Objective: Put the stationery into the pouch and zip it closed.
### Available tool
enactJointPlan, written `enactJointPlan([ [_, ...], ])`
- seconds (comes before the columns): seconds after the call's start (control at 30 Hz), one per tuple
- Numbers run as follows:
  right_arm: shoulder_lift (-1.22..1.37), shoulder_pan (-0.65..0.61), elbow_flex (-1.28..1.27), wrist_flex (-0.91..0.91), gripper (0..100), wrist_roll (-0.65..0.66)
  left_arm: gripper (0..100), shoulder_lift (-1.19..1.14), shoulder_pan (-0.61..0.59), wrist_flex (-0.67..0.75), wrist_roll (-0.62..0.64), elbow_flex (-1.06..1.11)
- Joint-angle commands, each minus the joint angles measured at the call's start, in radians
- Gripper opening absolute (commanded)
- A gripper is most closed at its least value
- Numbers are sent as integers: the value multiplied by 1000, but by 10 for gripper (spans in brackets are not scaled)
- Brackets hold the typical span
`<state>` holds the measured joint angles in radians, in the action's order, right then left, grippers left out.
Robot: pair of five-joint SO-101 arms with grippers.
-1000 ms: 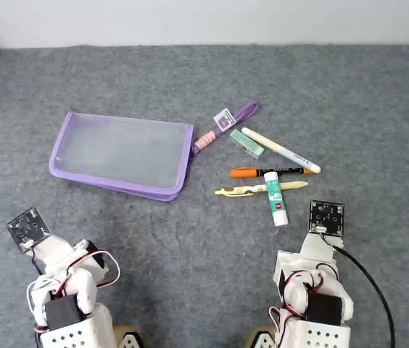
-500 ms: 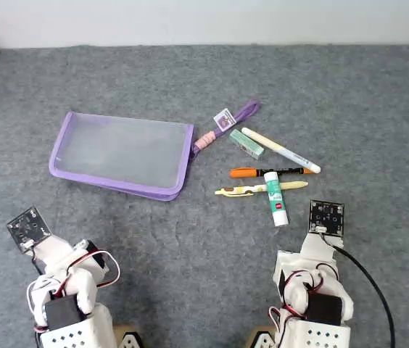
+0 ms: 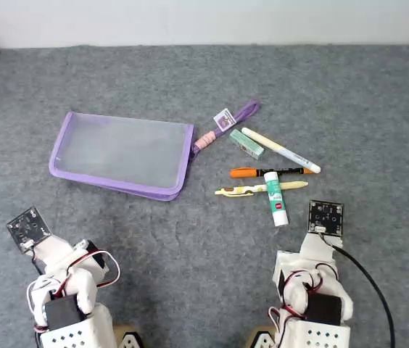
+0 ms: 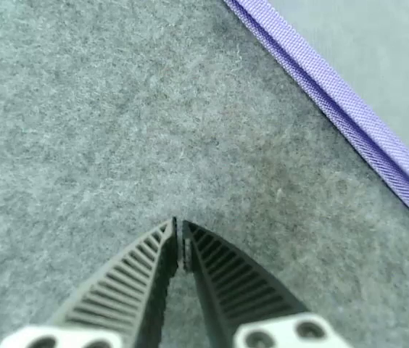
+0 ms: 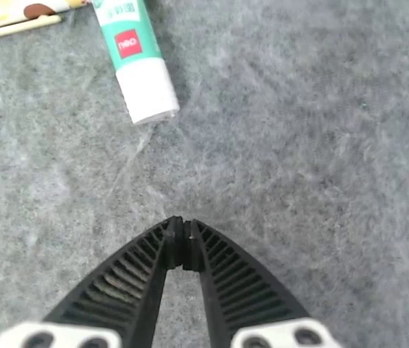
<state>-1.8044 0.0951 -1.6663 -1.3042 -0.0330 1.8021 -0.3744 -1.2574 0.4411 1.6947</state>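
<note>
Both pincers pressed shut and empty, left gripper (image 4: 178, 230) at table's 7 o'clock, right gripper (image 5: 183, 230) at 5 o'clock, flat translucent purple-edged pouch (image 3: 121, 154) at 10 o'clock, green-white glue stick (image 3: 275, 197) and orange marker (image 3: 273, 172) at its 3 o'clock.

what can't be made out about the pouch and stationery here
Pouch zip, open or shut: too small in the high view; the left wrist view's edge cuts the pouch off.
Glue stick and spotted pen: cut off by the right wrist view's edge.
Tag by the strap: print too small, high view.
</note>
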Motion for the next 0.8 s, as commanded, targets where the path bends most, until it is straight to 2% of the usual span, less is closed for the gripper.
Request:
enactJointPlan([
  [0.0,-8,4,-5,-5,9,12,14,8,-8,-3,8,-10],
  [0.2,-2,67,91,96,8,100,14,8,-8,-3,8,-10],
  [0.47,73,-7,284,148,7,141,14,8,-8,-3,8,-10],
  [0.63,381,-96,462,148,7,144,14,8,-8,-3,8,-10],
  [0.77,734,-157,680,148,8,255,14,8,-8,-3,8,-10],
])
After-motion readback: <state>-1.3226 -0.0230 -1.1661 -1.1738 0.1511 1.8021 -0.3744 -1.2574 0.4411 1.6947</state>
